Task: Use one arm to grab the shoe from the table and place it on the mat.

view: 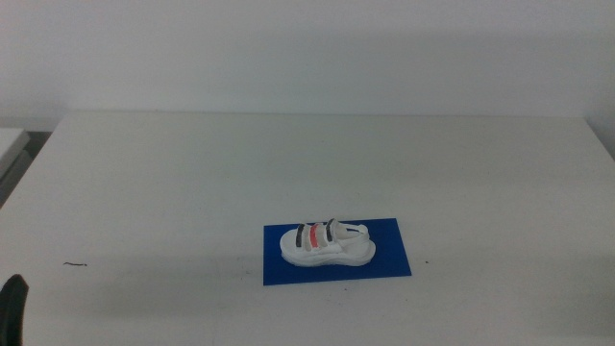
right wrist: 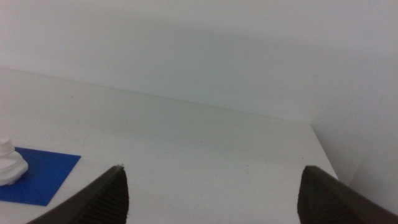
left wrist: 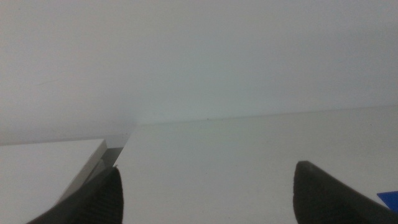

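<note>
The white shoe [view: 326, 242] with two black straps and a red strap lies on the dark blue mat [view: 384, 261] near the middle front of the white table [view: 307, 163]. No gripper touches it. My left gripper [left wrist: 205, 193] is open and empty; part of it shows at the bottom left corner of the middle view [view: 12, 308]. My right gripper [right wrist: 214, 196] is open and empty and is out of the middle view. The right wrist view shows a corner of the mat [right wrist: 37, 177] and an end of the shoe [right wrist: 9, 165]. A sliver of the mat [left wrist: 388, 199] shows in the left wrist view.
A small dark mark [view: 75, 263] lies on the table at the front left. A second white surface [view: 10, 144] stands beside the table's left edge, also in the left wrist view [left wrist: 43, 168]. A plain white wall runs behind the table.
</note>
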`<state>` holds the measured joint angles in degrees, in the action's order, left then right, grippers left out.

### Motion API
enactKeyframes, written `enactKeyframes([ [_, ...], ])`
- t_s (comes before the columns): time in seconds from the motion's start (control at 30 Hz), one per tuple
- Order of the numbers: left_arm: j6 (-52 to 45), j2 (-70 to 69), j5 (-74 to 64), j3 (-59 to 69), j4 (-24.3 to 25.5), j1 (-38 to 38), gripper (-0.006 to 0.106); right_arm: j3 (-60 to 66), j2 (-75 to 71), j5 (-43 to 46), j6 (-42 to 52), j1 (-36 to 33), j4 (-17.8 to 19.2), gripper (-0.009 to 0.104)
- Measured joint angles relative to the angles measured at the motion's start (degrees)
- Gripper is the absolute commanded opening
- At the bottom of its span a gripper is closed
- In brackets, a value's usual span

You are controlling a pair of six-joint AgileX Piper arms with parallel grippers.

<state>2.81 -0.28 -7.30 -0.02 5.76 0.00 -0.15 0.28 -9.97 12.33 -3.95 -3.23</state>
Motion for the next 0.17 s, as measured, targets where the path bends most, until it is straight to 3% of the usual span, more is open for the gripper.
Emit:
enactKeyframes([
  [0.17,0.0,0.0,0.0,0.0,0.0,0.0,0.094,0.0,0.0,0.4,-0.2,0.0,0.1,0.074],
])
